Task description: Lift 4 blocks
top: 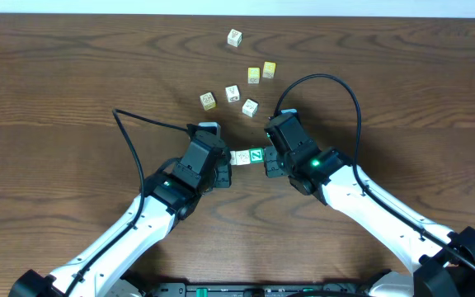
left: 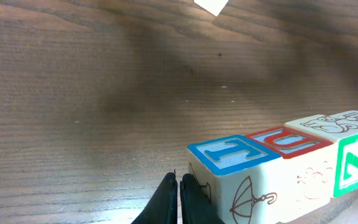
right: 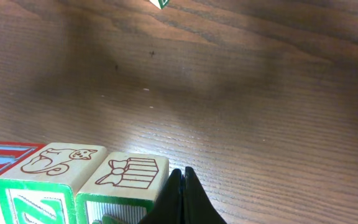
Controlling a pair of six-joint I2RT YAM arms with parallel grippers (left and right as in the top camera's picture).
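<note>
A row of several blocks (top: 247, 157) lies end to end between my two grippers. In the left wrist view the row starts with a blue-edged block (left: 232, 155), then a red-edged block (left: 289, 142), then one with a green N face (left: 353, 165). My left gripper (left: 179, 180) is shut, and its fingers press against the blue-edged block's end. The right wrist view shows a green block with a gift drawing (right: 129, 174) beside a cat-topped block (right: 55, 160). My right gripper (right: 180, 174) is shut against the gift block's end. The row is held up off the table.
Loose cubes lie behind the row on the wooden table (top: 72, 74): two yellow ones (top: 254, 74) (top: 269, 69), a white cube (top: 234, 37) farther back, and three pale ones (top: 209, 100) (top: 232, 93) (top: 250, 107) nearest the grippers. Black cables arc over both arms.
</note>
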